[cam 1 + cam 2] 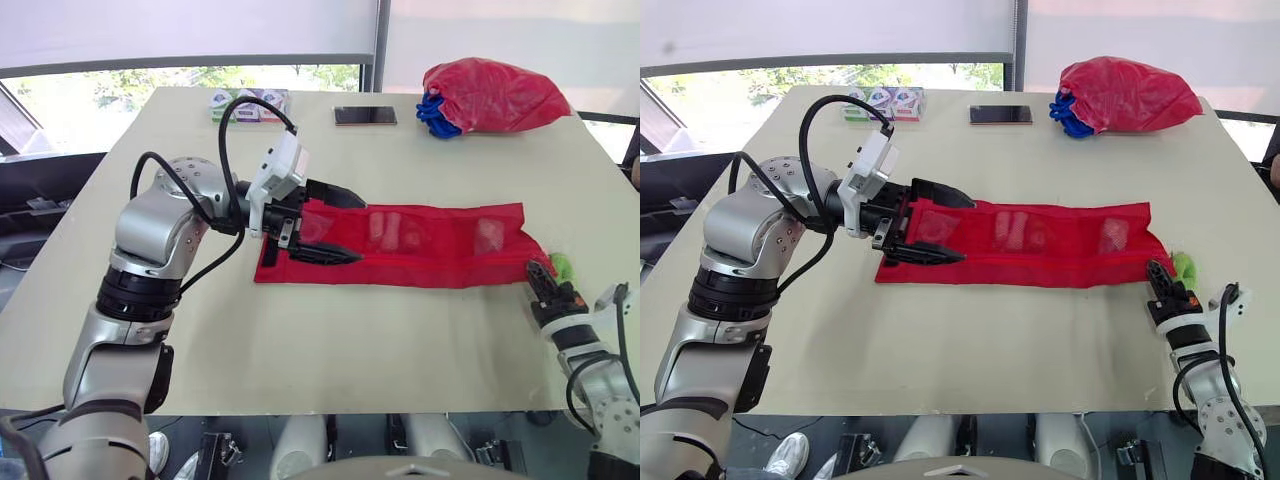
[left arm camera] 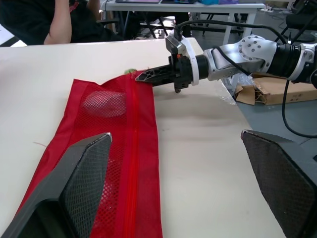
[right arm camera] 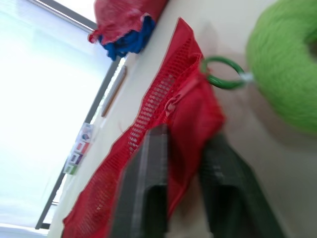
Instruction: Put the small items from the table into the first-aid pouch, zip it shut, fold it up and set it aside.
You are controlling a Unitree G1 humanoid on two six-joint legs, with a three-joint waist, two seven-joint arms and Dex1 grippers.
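The long red mesh first-aid pouch (image 1: 420, 245) lies flat across the middle of the table (image 1: 330, 330). Pale small items (image 1: 390, 230) show through its mesh. My left gripper (image 1: 335, 226) is open, well above the pouch's left part; in the left wrist view one of its fingers (image 2: 74, 183) hangs over the mesh beside the zipper (image 2: 132, 148). My right gripper (image 1: 1157, 275) is shut on the pouch's right end (image 3: 185, 116). Just beyond that end lie a green ring (image 3: 220, 74) and a fuzzy green ball (image 1: 562, 265).
At the back right lies a red bag (image 1: 495, 93) with something blue under it. A dark phone (image 1: 365, 116) and small boxes (image 1: 248, 105) sit along the far edge. A person (image 2: 59, 20) sits past the table's right side.
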